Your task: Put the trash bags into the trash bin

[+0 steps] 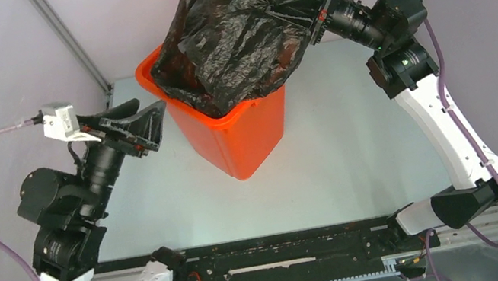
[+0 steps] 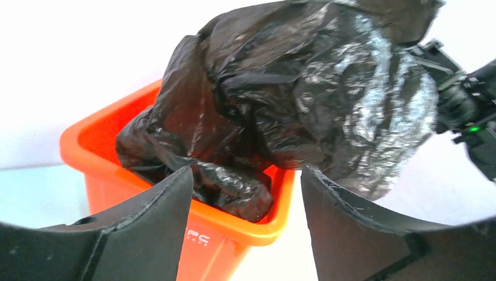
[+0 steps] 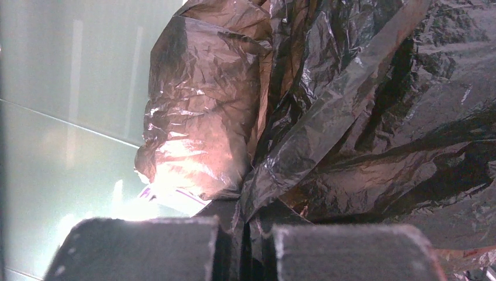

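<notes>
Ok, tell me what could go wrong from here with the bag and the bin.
Most of the trash bag billows above and past the trash bin's rim; if the right fingers, shut on a fold, let go now, it could slump outside.
The pinch is on thin crinkled film; pushing down might tear it or slip.
The left fingers hang open beside the bin, not steadying it; a sideways tug might tip it.
</notes>
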{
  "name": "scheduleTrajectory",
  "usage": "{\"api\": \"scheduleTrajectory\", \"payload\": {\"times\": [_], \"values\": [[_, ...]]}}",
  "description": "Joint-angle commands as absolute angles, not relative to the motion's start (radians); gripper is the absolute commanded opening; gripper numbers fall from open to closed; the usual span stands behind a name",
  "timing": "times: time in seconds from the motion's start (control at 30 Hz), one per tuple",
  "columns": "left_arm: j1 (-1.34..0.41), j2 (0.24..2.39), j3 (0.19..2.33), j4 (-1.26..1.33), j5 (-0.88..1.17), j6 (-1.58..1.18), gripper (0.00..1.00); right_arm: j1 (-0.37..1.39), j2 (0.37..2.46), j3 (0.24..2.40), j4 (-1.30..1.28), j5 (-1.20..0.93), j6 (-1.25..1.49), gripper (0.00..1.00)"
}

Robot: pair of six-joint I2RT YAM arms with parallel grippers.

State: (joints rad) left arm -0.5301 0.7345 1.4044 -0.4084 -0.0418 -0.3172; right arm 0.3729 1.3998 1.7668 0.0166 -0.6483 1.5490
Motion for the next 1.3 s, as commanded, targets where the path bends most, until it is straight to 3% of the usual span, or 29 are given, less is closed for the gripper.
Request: {"api": "scheduleTrajectory", "payload": {"times": [0.0,0.4,0.57,0.77,0.93,1.27], "values": [[-0.532,0.832,1.433,-0.492,-0.135,-0.331,0.69,0.38,1.367,1.795,0.015,-0.657,1.522,0.0],[-0.532,1.196,1.482,-0.4,-0.184,-0.373,0.54,0.483,1.329,1.77,-0.081,-0.609,1.441,0.0],[-0.532,1.219,1.479,-0.443,-0.203,-0.369,0.53,0.473,1.325,1.777,-0.094,-0.606,1.438,0.0],[-0.532,1.021,1.43,-0.41,-0.075,-0.299,0.69,0.445,1.344,1.79,-0.095,-0.634,1.431,0.0],[-0.53,0.87,1.401,-0.42,-0.106,-0.227,0.85,0.381,1.358,1.82,-0.146,-0.695,1.402,0.0],[-0.452,1.019,1.594,-0.544,-0.499,-0.366,0.9,0.355,1.361,1.82,-0.241,-0.757,1.389,0.0]]}}
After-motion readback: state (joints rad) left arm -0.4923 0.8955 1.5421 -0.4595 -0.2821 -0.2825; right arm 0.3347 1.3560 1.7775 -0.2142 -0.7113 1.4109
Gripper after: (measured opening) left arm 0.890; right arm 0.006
